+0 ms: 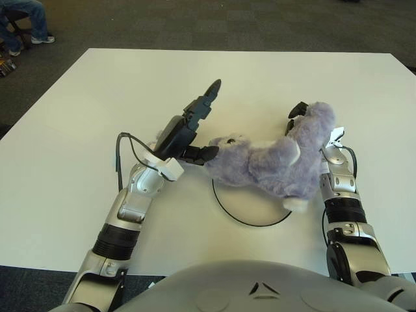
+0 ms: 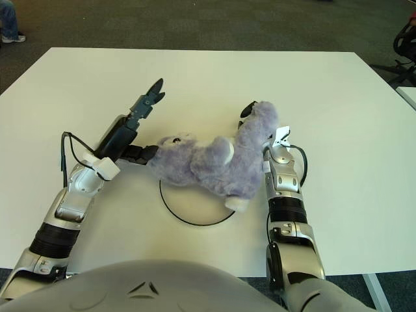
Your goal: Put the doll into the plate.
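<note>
My right hand (image 1: 311, 125) sits at the right of the scene, its dark fingers (image 1: 297, 109) curled around the far end of the doll (image 1: 273, 162), which it holds. The doll, a purple plush animal, stretches leftward and nearer from that hand, its body slanting over the far part of the plate (image 1: 244, 211); one pale-tipped limb hangs down near the plate's right rim. I cannot tell whether the doll's body touches the plate or hangs just above it. My left hand (image 1: 195, 130) shows at the doll's left end, fingers spread: one long finger (image 1: 208, 97) points up and away toward the far side, while a lower finger (image 1: 205, 153) reaches to the doll's left tip, at or just beside it, gripping nothing. The plate is white with a thin dark rim and lies on the white surface (image 1: 84, 117), near me and between my two forearms.
</note>
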